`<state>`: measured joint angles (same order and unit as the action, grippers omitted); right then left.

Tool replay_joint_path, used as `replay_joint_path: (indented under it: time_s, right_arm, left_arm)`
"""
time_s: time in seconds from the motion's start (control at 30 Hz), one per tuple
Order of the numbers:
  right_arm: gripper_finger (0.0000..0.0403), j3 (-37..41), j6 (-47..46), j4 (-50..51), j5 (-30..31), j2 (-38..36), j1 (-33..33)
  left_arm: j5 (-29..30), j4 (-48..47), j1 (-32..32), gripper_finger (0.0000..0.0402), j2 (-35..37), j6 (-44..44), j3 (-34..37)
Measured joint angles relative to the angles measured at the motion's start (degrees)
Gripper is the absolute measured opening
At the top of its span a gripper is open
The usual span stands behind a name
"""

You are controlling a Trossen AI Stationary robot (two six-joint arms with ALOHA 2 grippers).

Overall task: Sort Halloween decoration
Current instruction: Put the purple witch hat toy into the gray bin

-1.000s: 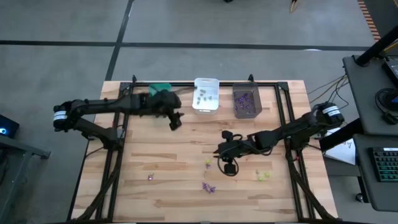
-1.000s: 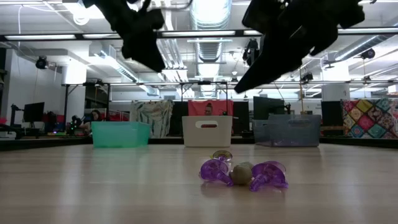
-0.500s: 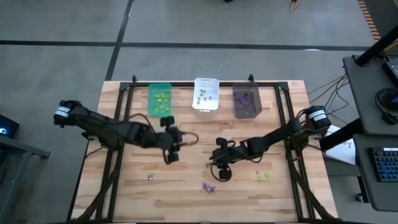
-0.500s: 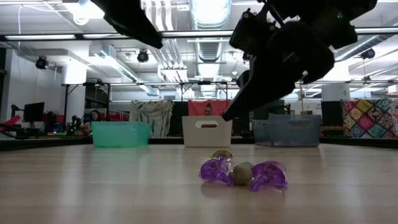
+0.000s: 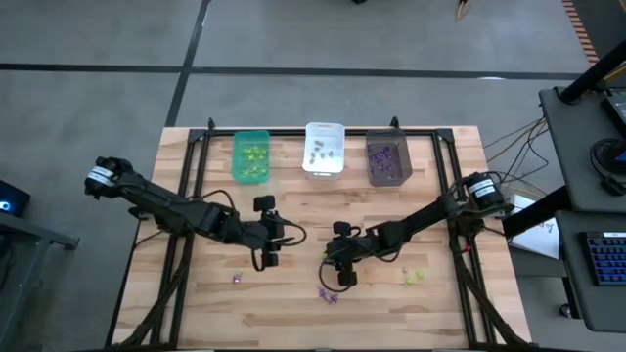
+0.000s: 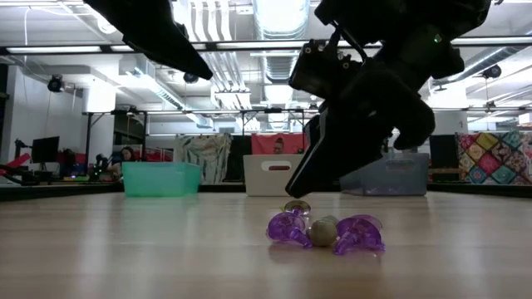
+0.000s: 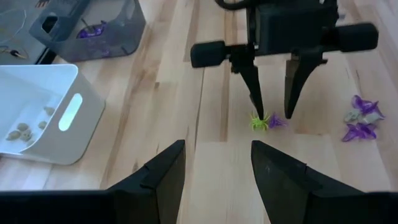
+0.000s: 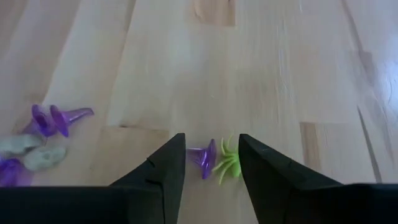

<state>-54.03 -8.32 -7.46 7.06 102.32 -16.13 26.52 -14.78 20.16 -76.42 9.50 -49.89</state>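
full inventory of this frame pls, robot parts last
Green bin: one, far edge, left of the row, yellow-green trinkets inside.
White bin: one, middle, greyish trinkets inside.
Dark grey bin: one, right, purple trinkets inside.
Purple-and-green pair: two trinkets, between the right claw's fingers.
Purple-and-grey cluster: near table edge.
Yellow-green trinkets: near right.
Lone purple trinket: near left.
Left claw: open, mid-table.
Right claw: open, straddling the pair.

Both arms are showing matte black links with a white band near each base joint and thin black cables looping beside the wrists; each claw is ending in two tapered dark fingers (image 7: pixel 257 99).
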Motion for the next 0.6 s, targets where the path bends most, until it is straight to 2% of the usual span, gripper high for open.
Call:
replay_joint_path:
  time_s: [0.37,0.6]
  right_arm:
    - [0.0101,0.05,0.38,0.10,0.01,1.69,0.01]
    - [0.0057,0.05,0.40,-0.34,0.20,2.43,0.01]
  left_arm:
    - [0.02,2.24,0.00,0.0166,0.02,-1.16,0.02]
    - [0.04,2.77,0.00,0.0166,0.00,-1.47,0.02]
